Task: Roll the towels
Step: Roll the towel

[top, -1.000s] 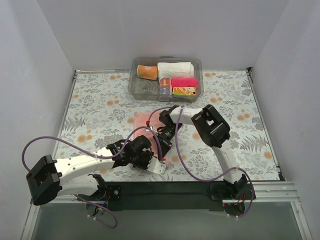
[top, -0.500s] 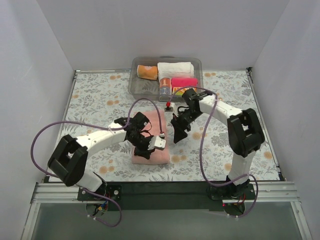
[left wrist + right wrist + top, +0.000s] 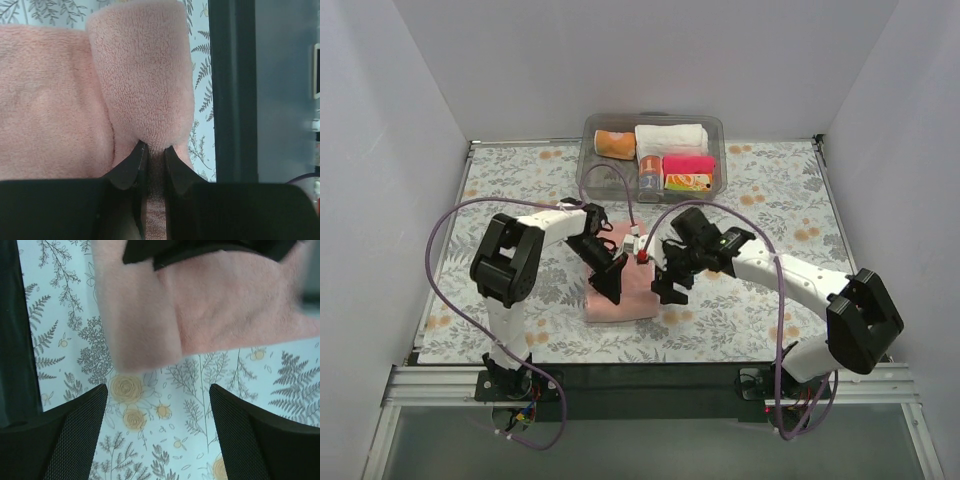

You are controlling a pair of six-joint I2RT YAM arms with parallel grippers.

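The salmon-pink towel (image 3: 632, 300) lies on the floral table, in front of centre, with its near end curled into a partial roll (image 3: 142, 75). My left gripper (image 3: 152, 150) is shut on a fold of this towel at the roll's edge; from above the left gripper (image 3: 610, 283) sits on the towel's left side. My right gripper (image 3: 157, 390) hangs open over bare tablecloth just off the towel's (image 3: 225, 305) edge, holding nothing; from above the right gripper (image 3: 665, 288) is at the towel's right side. A small patterned cloth (image 3: 649, 175) stands rolled in the bin.
A clear plastic bin (image 3: 590, 170) at the back centre holds an orange roll (image 3: 614, 144), a white rolled towel (image 3: 669, 138), a hot-pink roll (image 3: 688, 164) and a printed packet (image 3: 688, 182). White walls close in the left, right and back. Purple cables loop over both arms.
My right gripper has opened, let go of the towel and come to its right edge. My left arm swung round to the back-left, still shut on the towel, whose end is now curled over.
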